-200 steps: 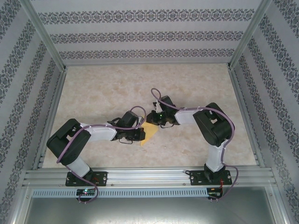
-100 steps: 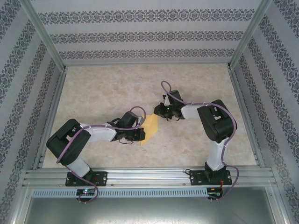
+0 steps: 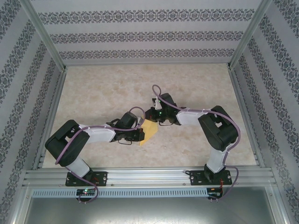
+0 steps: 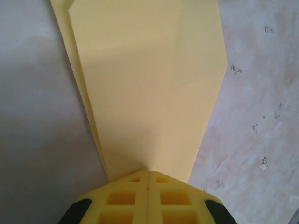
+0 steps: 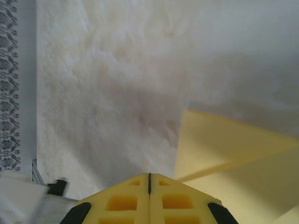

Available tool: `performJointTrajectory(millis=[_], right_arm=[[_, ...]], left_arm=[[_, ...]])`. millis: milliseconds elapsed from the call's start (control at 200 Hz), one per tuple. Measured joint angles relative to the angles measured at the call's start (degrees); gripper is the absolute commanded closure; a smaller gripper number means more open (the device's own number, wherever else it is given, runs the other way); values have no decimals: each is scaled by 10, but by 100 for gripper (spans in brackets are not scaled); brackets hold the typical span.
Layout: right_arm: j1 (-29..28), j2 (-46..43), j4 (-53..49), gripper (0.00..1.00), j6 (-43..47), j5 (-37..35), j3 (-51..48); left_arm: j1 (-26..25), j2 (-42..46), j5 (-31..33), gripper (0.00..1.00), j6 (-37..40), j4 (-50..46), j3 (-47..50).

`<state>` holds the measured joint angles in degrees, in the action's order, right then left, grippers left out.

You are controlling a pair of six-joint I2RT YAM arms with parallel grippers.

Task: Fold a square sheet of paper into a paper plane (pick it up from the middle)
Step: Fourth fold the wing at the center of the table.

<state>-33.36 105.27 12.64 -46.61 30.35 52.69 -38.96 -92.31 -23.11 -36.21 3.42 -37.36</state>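
Table: you work mid-table, toward near edge. There, yellow paper already folded in layers, tapering one way. Dart looks half-made, wing folds likely left. Your left claw pinches narrow end. Your right claw closed, empty, just beside paper's corner.

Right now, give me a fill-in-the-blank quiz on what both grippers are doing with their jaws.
1. The left gripper has its jaws shut on the ___.
2. That thing is ___ in colour.
3. The right gripper has its jaws ___, not open.
Missing words: paper, yellow, shut.
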Motion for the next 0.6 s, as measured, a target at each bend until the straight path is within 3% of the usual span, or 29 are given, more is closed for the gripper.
performJointTrajectory(millis=[245,380,599], right_arm=[[-2,43,10,95,-15,4,-12],[-2,45,15,95,-14,5,-13],[-2,45,36,95,-12,7,-23]], left_arm=[[0,0,0,96,0,-2,0],[0,7,5,87,-9,-13,-2],[0,52,11,85,-47,-113,-39]])
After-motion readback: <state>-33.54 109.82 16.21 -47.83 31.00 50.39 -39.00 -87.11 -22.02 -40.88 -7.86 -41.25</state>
